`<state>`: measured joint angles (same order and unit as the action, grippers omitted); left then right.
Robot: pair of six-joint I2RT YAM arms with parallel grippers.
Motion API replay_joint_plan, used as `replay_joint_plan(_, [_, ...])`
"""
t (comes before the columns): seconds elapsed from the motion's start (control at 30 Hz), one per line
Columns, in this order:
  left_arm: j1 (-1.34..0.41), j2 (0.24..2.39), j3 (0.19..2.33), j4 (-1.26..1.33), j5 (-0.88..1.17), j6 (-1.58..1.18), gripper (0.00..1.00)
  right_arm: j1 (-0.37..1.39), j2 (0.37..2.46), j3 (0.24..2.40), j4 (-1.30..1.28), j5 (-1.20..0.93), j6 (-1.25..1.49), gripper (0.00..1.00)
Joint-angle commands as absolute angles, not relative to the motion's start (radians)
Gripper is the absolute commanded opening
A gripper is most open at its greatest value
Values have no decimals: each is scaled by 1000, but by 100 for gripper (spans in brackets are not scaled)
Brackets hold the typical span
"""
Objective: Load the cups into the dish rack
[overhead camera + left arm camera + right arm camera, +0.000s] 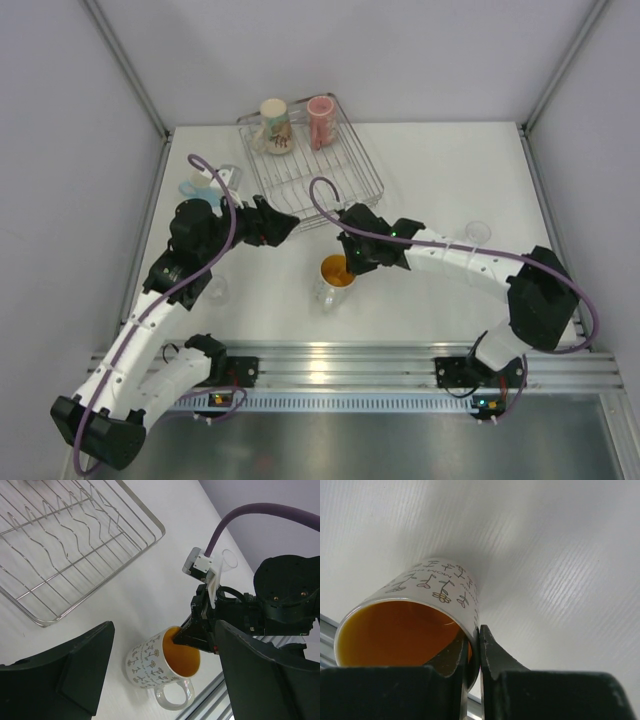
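Observation:
The dish rack (312,178) of silver wire sits at the back centre, and in the left wrist view the dish rack (75,540) fills the upper left. A cream cup (275,125) and a pink cup (321,120) stand in its far end. A pale flowered mug (332,288) with an orange inside stands on the table in front of the rack. My right gripper (351,264) is shut on the mug (435,587) at its rim, one finger inside and one outside (479,635). My left gripper (286,226) hangs open by the rack's near left corner, apart from the mug (150,662).
A light blue cup (196,186) lies left of the rack beside the left arm. One clear glass tumbler (478,232) stands at the right, seen as the tumbler (231,560) from the left wrist. Another faint glass (217,290) sits near the left arm. The metal rail (340,365) bounds the near edge.

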<state>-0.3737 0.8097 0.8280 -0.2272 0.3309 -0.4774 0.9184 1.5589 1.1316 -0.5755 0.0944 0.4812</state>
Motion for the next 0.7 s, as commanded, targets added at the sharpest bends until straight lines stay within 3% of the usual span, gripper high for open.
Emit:
replay_joint_plan(0.0, [-370, 798, 833, -158, 393, -483, 87, 931, 1476, 1128, -517, 158, 502, 0])
replay_joint_plan(0.27, [-370, 827, 883, -160, 511, -538, 85, 930, 1240, 1066, -433, 314, 522, 0])
replay_joint_plan(0.5, [-371, 899, 893, 33, 771, -751, 85, 916, 892, 913, -79, 523, 421, 0])
replay_joint_plan(0.67, [-373, 945, 899, 112, 790, -845, 85, 911, 763, 849, 162, 577, 319, 0])
